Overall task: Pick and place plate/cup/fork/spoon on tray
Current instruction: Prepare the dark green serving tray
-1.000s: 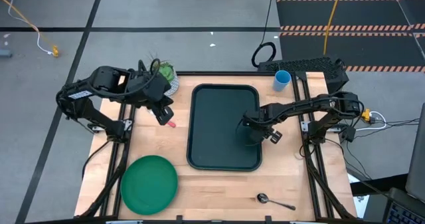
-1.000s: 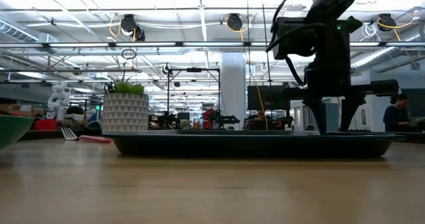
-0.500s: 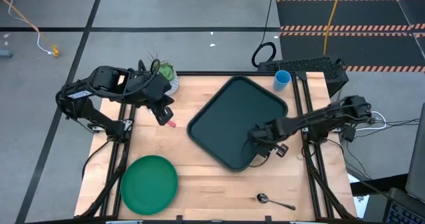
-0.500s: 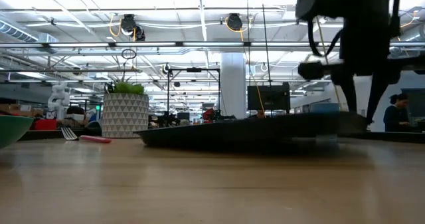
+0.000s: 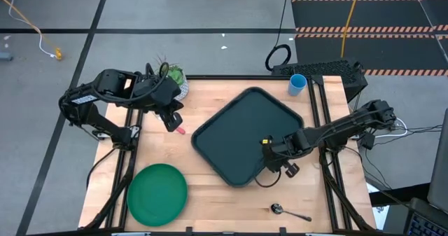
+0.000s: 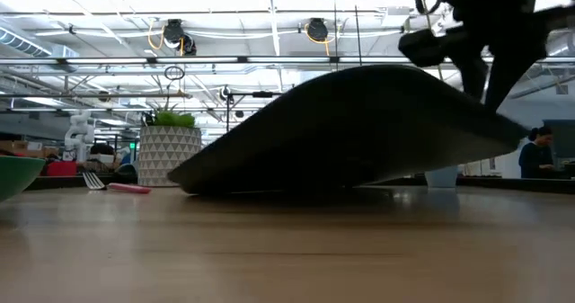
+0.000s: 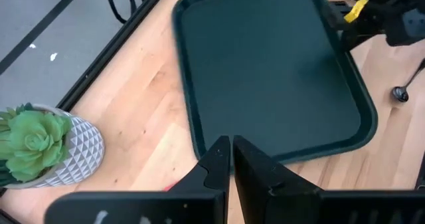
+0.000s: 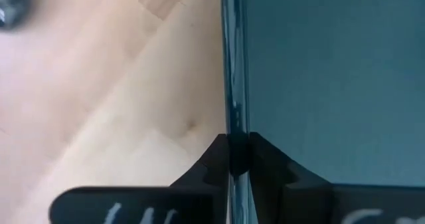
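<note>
The dark tray (image 5: 245,134) lies slantwise at the table's middle, tilted. Its left part (image 6: 193,186) rests on the table and its right side is raised. My right gripper (image 5: 271,159) is shut on its rim. My left gripper (image 5: 173,120) hovers shut and empty at the far left, high above the fork's pink handle (image 5: 180,130). The fork (image 6: 112,185) lies on the table beside the plant pot. The green plate (image 5: 157,192) lies near left. The light-blue cup (image 5: 297,83) stands far right. The spoon (image 5: 288,211) lies near right. My right gripper pinches the tray's raised rim (image 8: 234,111) between its two fingers, one inside the tray and one outside, at the middle of the tray's near right side. The fingers come from above (image 6: 481,87). The tray is tilted, its held side lifted and its left part on the table.
A white speckled plant pot (image 5: 176,83) stands at the far left, by my left arm. Bare wood lies between the plate and the spoon along the near edge. Metal frame rails (image 5: 329,173) run along both table sides. A person (image 6: 537,155) shows in the room behind.
My right gripper has gone toward the table's near edge and up, holding the tray's rim. The tray has turned about clockwise as seen from above and tipped: its right side is lifted, its left part stays on the table.
</note>
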Robot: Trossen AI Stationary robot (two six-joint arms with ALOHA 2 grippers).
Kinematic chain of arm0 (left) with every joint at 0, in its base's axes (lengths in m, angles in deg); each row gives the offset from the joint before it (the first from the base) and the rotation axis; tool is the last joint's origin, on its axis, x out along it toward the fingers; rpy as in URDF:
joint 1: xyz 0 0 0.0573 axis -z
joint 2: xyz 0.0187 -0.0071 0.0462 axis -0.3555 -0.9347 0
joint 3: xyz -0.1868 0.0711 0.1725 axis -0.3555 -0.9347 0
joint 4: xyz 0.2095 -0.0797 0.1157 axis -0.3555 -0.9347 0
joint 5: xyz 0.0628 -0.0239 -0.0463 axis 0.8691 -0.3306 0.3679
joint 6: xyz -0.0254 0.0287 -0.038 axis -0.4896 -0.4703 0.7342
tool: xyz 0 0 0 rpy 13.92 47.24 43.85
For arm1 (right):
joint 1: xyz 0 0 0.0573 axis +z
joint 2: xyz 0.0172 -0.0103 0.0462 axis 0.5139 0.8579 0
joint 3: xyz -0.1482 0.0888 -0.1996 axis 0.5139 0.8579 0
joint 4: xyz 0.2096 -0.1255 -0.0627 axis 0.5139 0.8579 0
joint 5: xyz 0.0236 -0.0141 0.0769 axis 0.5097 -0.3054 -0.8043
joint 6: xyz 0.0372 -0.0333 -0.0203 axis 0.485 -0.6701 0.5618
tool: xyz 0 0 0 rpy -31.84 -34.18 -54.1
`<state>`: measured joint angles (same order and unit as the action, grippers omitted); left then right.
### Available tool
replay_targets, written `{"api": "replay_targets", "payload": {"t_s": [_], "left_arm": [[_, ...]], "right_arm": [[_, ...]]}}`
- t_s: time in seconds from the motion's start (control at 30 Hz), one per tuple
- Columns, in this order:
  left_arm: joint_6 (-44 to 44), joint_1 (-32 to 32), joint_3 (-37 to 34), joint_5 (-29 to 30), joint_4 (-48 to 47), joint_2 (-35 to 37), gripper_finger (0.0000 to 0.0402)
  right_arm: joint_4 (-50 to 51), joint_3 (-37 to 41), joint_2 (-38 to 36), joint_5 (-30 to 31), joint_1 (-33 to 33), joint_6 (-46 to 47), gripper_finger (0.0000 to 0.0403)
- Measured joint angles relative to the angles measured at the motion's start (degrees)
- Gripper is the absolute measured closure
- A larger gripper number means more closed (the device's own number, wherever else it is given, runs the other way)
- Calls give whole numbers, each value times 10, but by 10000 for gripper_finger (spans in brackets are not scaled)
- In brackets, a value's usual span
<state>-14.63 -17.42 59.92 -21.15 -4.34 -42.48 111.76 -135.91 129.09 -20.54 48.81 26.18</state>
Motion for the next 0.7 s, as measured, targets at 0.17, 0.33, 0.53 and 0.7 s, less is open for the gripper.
{"api": "replay_targets", "payload": {"t_s": [0.17, 0.33, 0.53, 0.7], "left_arm": [[0, 0, 0, 0, 0, 0, 380], [4, 0, 0, 0, 0, 0, 380], [4, 0, 0, 0, -1, 0, 380], [5, 0, 0, -1, -1, 0, 380]], "right_arm": [[1, -12, 0, -7, 24, 92, 380], [-37, -12, 0, -58, 53, 132, 381], [-91, -34, 25, -75, 68, 260, 381], [-92, -95, 104, -75, 65, 349, 381]]}}
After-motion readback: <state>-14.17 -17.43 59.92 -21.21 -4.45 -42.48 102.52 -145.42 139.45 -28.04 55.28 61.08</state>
